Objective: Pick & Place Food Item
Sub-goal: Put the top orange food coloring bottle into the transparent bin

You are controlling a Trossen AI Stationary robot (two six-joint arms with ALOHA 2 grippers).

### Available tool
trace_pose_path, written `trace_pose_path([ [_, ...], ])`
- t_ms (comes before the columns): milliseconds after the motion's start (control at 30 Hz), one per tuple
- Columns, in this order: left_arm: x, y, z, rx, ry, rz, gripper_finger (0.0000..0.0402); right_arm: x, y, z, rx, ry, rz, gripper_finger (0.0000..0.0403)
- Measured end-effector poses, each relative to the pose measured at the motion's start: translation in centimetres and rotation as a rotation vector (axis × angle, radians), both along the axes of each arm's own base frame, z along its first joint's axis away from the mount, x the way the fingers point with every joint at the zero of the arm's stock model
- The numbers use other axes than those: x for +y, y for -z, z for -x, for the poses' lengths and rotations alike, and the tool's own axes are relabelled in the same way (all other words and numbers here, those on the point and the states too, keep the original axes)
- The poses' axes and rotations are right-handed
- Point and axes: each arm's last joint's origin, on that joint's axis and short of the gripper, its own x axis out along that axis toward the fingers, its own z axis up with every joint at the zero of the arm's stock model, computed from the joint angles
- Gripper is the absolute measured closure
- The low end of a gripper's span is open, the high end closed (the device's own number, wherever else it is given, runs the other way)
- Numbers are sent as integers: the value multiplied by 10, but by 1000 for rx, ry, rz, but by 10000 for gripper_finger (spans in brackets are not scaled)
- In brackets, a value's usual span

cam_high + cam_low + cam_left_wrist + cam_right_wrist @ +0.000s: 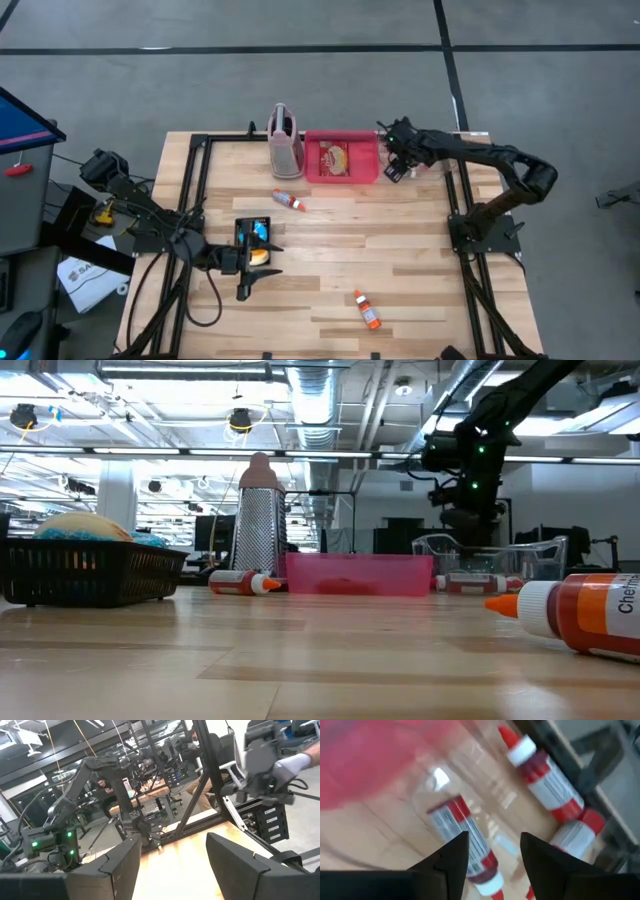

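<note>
A red tray [340, 160] stands at the table's far edge with a yellow and red food item [335, 156] lying in it. My right gripper [394, 164] hangs open just right of the tray, pointing steeply down over a clear bin [440, 780] that holds sauce bottles [466, 842]; nothing is between its fingers [451, 857]. My left gripper [266, 262] stays level above the table at the near side of a black basket [254, 230] of food, and it is open and empty [170, 865]. The low view shows the basket [90, 568] at the left and the tray [358, 574] in the middle.
A metal grater [285, 140] stands left of the red tray. One sauce bottle [290, 201] lies on the wood near the tray and another [367, 310] near the front edge. The black frame rails [195, 190] run along both sides. The first bottle lies between basket and tray.
</note>
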Motion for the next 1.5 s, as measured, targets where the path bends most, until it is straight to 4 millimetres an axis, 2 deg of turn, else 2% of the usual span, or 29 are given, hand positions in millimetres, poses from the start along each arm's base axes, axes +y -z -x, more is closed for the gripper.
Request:
trace_pose_path([
  [200, 7, 7, -4, 44, -37, 4, 183, 20, -13, -22, -17, -98, 69, 245],
  [400, 22, 22, -8, 93, -110, 27, 183, 50, -44, -44, -132, -219, 131, 245],
  [633, 39, 39, -11, 169, -202, 43, 183, 104, -82, -62, -331, -376, 151, 247],
  [833, 62, 61, -21, 313, -377, 25, 183, 157, -103, -68, -498, -522, 126, 247],
  [967, 83, 72, -35, 397, -483, -24, 182, 181, -112, -66, -580, -586, 117, 247],
  [1133, 116, 75, -56, 638, -569, -28, 166, 195, -120, -60, -627, -619, 100, 247],
  [1233, 134, 72, -66, 799, -635, 26, 159, 197, -123, -57, -637, -627, 99, 247],
  [1333, 151, 67, -70, 877, -771, 128, 167, 198, -122, -57, -634, -631, 98, 247],
  [1367, 155, 65, -70, 918, -775, 149, 174, 199, -122, -57, -632, -634, 96, 247],
  [1433, 158, 64, -71, 998, -676, 161, 190, 201, -121, -57, -628, -647, 96, 247],
  [1500, 155, 64, -71, 1049, -575, 96, 203, 204, -121, -57, -628, -661, 96, 247],
])
